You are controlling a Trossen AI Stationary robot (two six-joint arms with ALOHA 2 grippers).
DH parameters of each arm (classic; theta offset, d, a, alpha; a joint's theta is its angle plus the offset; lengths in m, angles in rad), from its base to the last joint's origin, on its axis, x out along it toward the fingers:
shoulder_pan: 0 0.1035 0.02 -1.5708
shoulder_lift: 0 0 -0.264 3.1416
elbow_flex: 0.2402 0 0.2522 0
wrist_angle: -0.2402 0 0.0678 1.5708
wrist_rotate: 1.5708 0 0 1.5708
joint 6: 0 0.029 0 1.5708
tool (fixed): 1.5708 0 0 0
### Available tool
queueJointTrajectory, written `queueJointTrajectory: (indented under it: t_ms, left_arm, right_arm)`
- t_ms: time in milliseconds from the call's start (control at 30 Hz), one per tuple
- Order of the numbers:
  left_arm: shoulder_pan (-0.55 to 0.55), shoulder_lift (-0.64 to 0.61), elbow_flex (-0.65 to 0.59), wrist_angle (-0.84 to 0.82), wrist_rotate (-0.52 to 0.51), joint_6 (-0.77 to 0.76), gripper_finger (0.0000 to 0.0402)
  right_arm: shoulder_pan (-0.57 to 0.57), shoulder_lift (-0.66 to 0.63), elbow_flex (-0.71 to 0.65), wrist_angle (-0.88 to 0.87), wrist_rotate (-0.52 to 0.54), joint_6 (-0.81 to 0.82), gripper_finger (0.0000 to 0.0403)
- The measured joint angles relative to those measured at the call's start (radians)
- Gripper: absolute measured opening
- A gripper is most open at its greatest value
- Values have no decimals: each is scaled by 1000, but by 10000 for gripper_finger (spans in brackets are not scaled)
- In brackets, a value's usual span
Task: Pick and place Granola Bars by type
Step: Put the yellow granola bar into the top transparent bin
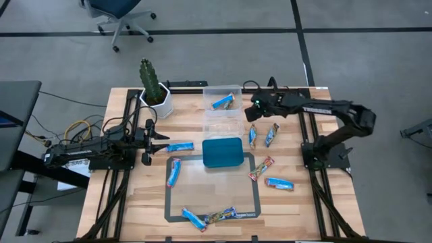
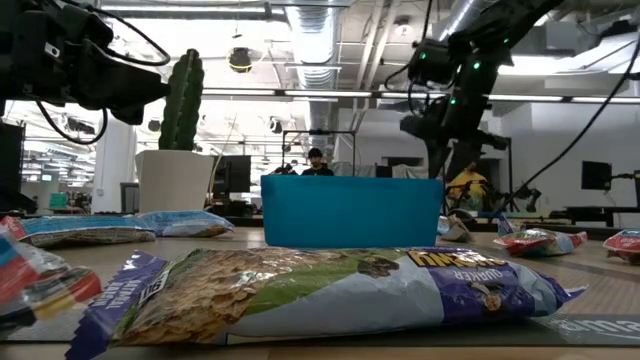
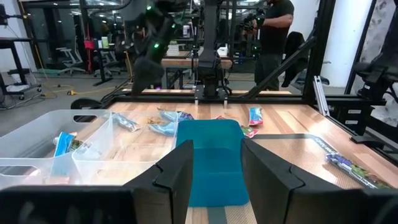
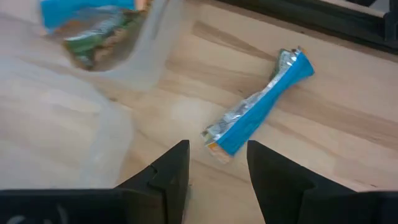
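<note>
Several wrapped granola bars lie flat on the wooden table: blue ones [image 1: 180, 146] [image 1: 174, 172] [image 1: 271, 134] [image 1: 279, 183] [image 1: 193, 218], a red one [image 1: 261, 168] and a multicoloured one [image 1: 221, 216]. One blue bar [image 1: 223, 102] lies in the far clear bin [image 1: 233, 89]. My right gripper [image 1: 251, 115] hovers open beside the bins, above a blue bar [image 4: 258, 109] [image 1: 252, 137] that rests on the table. My left gripper [image 1: 154, 139] waits open at the table's left, level, facing the teal tray [image 3: 211, 155].
The teal tray [image 1: 223, 152] sits mid-table at the far edge of a dark-framed mat [image 1: 213, 187]. Two clear bins [image 1: 223, 121] stand behind it. A potted cactus [image 1: 154, 91] stands at the far left. A large bar wrapper [image 2: 320, 290] lies close before the low camera.
</note>
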Motion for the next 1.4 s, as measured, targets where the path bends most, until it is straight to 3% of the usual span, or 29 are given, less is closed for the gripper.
queueJointTrajectory:
  t_ms: [567, 867, 1400]
  left_arm:
    - [0, 0, 0, 0, -1, 0, 125]
    - [0, 0, 0, 0, -1, -2, 126]
    - [0, 0, 0, 0, -1, -7, 125]
  right_arm:
    - [-107, 172, 12, 31, -9, 336, 157]
    - [-109, 241, 12, 96, -48, 402, 148]
    - [-136, 245, 13, 72, -24, 411, 119]
